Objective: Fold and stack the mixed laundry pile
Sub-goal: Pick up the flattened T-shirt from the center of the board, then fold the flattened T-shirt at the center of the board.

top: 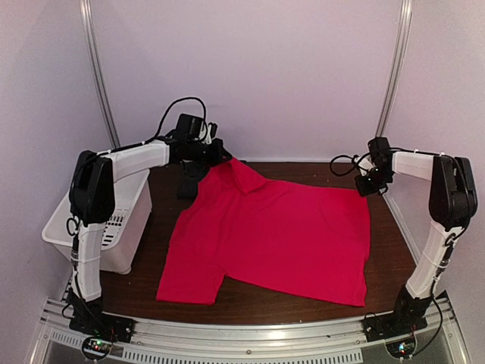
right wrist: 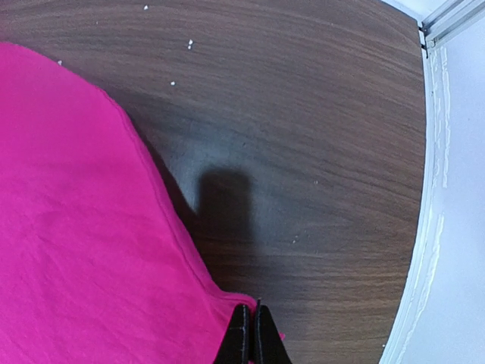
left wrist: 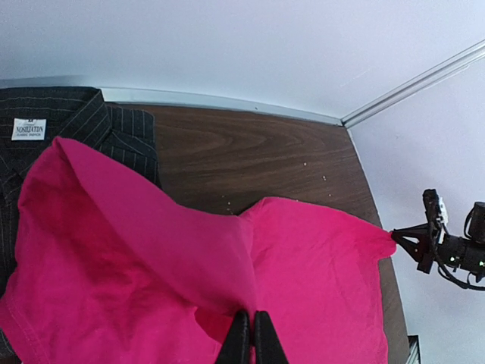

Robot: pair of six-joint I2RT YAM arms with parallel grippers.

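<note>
red T-shirt (top: 280, 235) far edge clamped by left tool (left wrist: 250, 322) and right tool (right wrist: 250, 311). Risk: thin pinch slips, or lifting drags pinstriped shirt (left wrist: 76, 125) partly under it.

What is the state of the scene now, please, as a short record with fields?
red T-shirt: spread on the table, far edge lifted
left fingers: shut on the red T-shirt's far edge
right fingers: shut on its far right corner
pinstriped shirt: partly covered by the red T-shirt
white bin: at the table's left side
</note>
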